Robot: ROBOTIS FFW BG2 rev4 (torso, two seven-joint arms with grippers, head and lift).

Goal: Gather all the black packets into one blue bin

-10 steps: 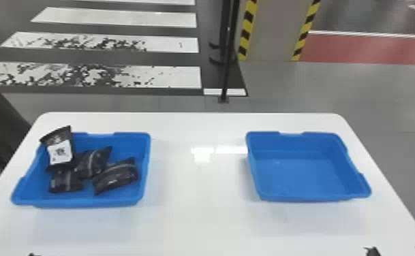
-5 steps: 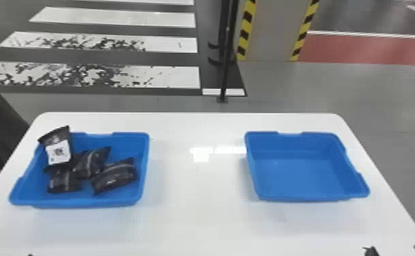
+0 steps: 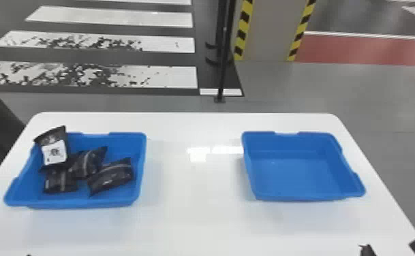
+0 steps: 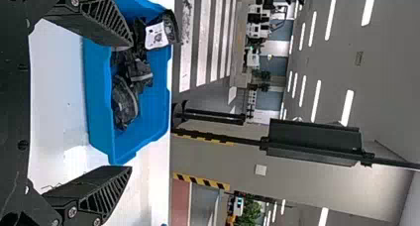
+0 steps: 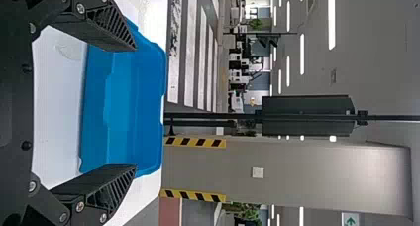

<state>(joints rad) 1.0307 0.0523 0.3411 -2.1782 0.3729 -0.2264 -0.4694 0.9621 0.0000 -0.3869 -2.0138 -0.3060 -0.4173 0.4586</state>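
Note:
In the head view my right gripper point(image 3: 392, 248) is at the bottom right edge, and tips of my left gripper point(image 3: 3, 254) just show at the bottom left. The left blue bin point(image 3: 140, 170) holds several black packets point(image 3: 111, 177); one packet with a white label point(image 3: 54, 151) leans up on its back left corner. The right blue bin point(image 3: 298, 177) has nothing in it. The left wrist view has my left gripper point(image 4: 131, 104) open before the packets' bin point(image 4: 161, 107). In the right wrist view my right gripper point(image 5: 136, 107) stands open before the other bin point(image 5: 148, 107).
Both bins rest on a white table point(image 3: 196, 190), apart from each other with a wide stretch of tabletop between them. Beyond the far edge stand a thin black post point(image 3: 222, 68) and a pillar point(image 3: 269, 30) with yellow and black stripes.
The head view has shifted very slightly, so the bins sit a touch farther left in it. Packets, bins and grippers otherwise hold their places.

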